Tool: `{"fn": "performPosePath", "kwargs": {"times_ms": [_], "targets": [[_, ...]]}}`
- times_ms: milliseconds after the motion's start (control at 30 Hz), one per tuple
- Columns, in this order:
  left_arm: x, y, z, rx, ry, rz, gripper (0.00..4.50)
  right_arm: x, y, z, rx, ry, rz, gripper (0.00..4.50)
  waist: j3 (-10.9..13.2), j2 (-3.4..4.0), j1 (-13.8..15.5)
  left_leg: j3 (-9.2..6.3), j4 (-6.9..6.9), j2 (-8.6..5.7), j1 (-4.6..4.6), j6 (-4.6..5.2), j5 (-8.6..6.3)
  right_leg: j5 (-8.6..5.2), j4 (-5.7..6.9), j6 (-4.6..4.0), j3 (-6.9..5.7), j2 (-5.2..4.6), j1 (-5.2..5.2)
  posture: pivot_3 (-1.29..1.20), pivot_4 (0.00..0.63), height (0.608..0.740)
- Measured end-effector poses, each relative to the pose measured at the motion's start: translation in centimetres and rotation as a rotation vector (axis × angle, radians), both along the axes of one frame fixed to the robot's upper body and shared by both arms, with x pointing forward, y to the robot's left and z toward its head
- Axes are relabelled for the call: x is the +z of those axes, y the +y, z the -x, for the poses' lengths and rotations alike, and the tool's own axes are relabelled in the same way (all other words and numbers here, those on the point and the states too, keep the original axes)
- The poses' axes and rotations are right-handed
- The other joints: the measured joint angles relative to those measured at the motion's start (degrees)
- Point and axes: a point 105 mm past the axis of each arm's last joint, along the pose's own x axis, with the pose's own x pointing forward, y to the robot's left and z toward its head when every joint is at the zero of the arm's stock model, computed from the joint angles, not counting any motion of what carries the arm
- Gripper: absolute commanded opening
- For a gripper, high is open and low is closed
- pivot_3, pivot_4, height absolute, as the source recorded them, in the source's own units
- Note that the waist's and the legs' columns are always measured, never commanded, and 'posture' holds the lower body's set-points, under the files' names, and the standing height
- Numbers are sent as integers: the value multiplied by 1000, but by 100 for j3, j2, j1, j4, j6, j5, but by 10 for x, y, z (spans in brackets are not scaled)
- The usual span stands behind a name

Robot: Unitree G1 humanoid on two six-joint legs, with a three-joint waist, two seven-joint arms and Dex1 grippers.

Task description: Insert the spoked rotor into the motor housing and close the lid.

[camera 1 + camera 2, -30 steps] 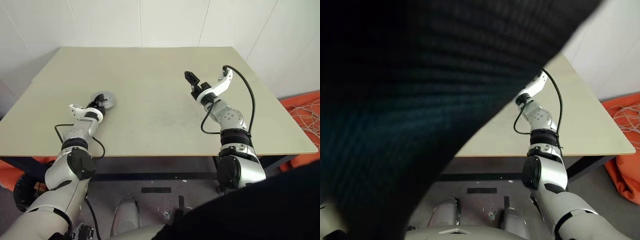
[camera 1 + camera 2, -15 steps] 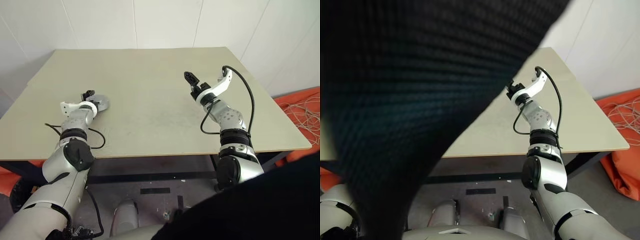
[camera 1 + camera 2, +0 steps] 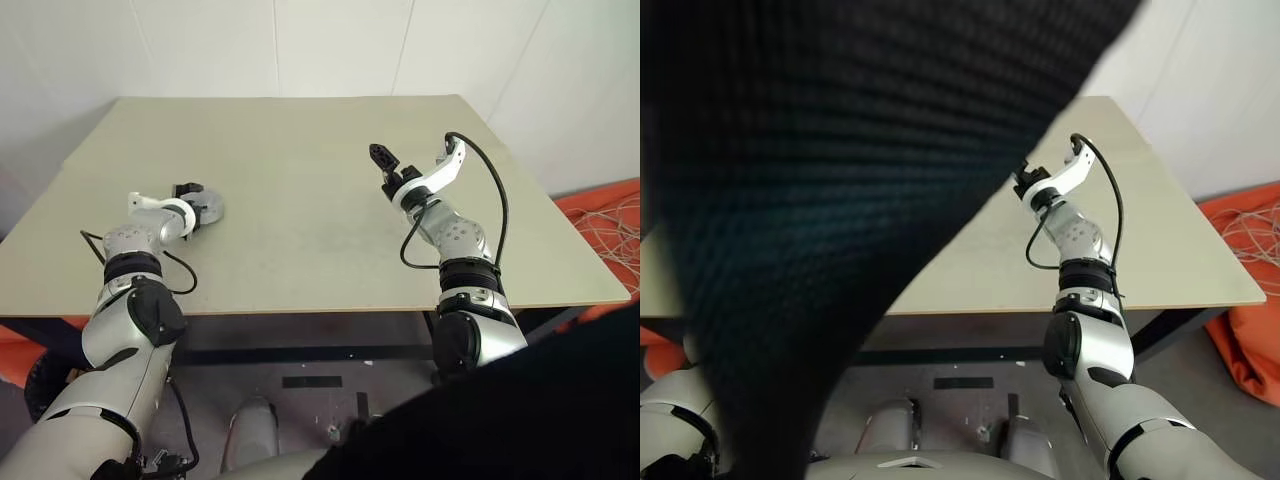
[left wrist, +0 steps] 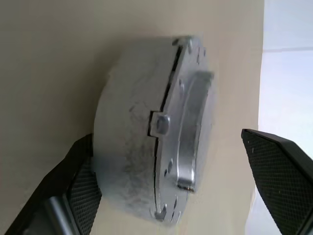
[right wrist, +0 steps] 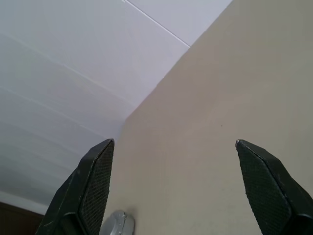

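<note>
- Two arms work over one beige table (image 3: 300,190), the largest thing in the scene. Its bare top gives the small assembly nothing to stop against, so a nudge could slide the assembly toward the left edge.
- The right gripper (image 3: 410,160) hangs above the far right part of the table, well apart from the assembly, with its fingers spread wide and empty. If a corrective press is needed, it would have to cross most of the table, and a hasty sweep could clip the left arm.
- The left gripper (image 4: 186,191) is at the near left. Its fingers are parted to either side of the assembly and grip nothing. One pad (image 4: 80,183) looks to be touching or nearly touching the body, so pulling back at an angle could drag or tip the assembly.
- The motor housing (image 4: 129,142) sits on the table between those fingers, at the near left of the scene. The spoked rotor cannot be seen and is presumably shut inside.
- The lid (image 4: 195,127) sits on the housing, but a dark seam runs round the join. I judge it may not be fully seated, and a bump could pop it loose.
</note>
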Motion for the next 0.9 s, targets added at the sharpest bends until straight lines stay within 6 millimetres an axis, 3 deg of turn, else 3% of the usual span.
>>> {"fn": "performPosePath", "kwargs": {"times_ms": [133,433,533,700,800,900], "targets": [[4,-27,9,-185,-10,52,4464,-8,2,0,5,27,-1,4500,0,0,70,-2,8,1,-7,-1,1,4,1,6,-4,-1,2,0,0,740],[49,-35,9,-276,-143,23,4464,-15,1,-2,-4,45,10,4500,0,-1,61,-5,8,-1,-8,-3,2,7,-3,7,-5,3,1,0,0,740],[61,-53,10,-361,-226,-1,4464,-13,2,-2,-5,40,10,4500,1,-2,76,-7,8,-1,-15,-2,1,7,-6,7,-10,1,1,0,0,740],[90,-101,20,-575,-500,-130,4464,-5,8,-1,37,-4,37,4500,1,-1,66,-8,8,-1,-17,-1,1,7,-8,7,-12,-1,0,0,0,740],[84,-121,30,-688,-603,-284,4464,5,15,5,89,-84,121,4500,0,-1,50,-7,4,0,-14,-1,1,6,-10,5,-11,9,-2,0,0,740],[58,-126,33,-753,-639,-498,4464,6,17,14,131,-155,259,4500,0,-1,52,-6,1,1,-13,-1,1,5,-14,6,-10,11,-2,0,0,740]]}}
